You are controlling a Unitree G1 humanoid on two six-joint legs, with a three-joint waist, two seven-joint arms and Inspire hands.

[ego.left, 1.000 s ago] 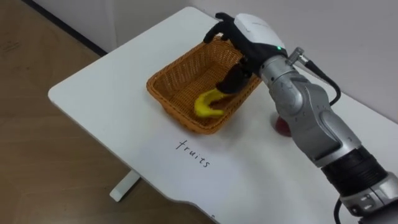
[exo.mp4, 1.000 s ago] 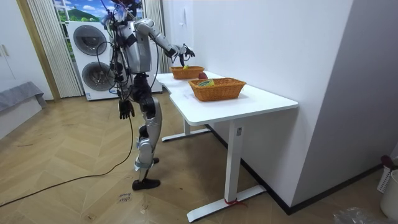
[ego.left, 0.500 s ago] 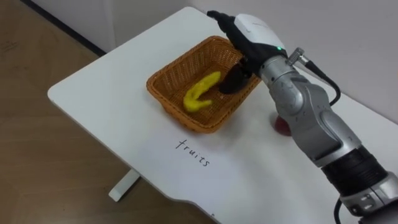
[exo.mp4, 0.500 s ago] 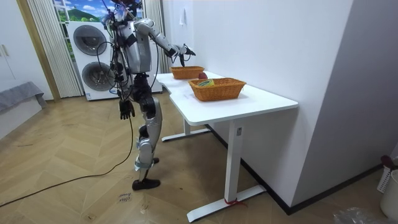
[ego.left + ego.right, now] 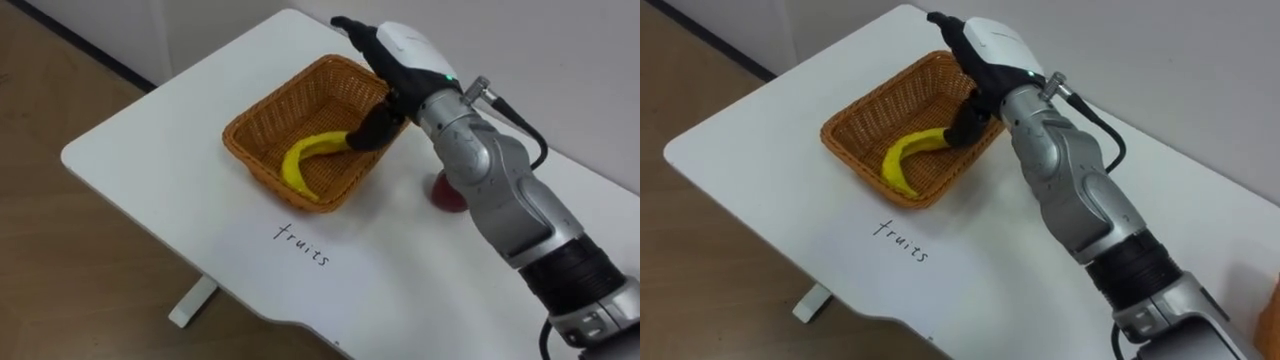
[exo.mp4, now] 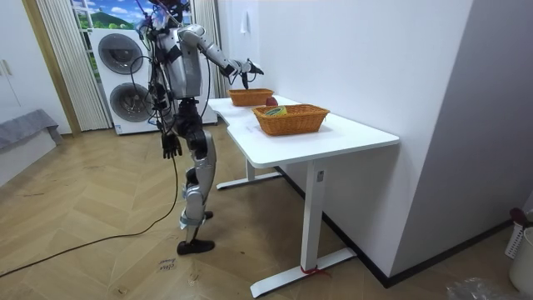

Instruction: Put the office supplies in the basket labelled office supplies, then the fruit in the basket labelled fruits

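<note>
Nearest on the white table [image 5: 150,150] is a handwritten label [image 5: 300,245], just past it the wicker basket [image 5: 255,160] with the banana [image 5: 300,160] lying curved on its floor, one end up by the far right wall. The right hand [image 5: 400,50] hangs over the basket's far rim, fingers stretched out and holding nothing, dark thumb close to the banana's end; a red fruit [image 5: 445,195] sits on the table right of the basket, partly hidden behind the forearm. In the room view the robot stands upright at the table's end, left hand [image 6: 171,147] down at its side, too small to tell its fingers.
</note>
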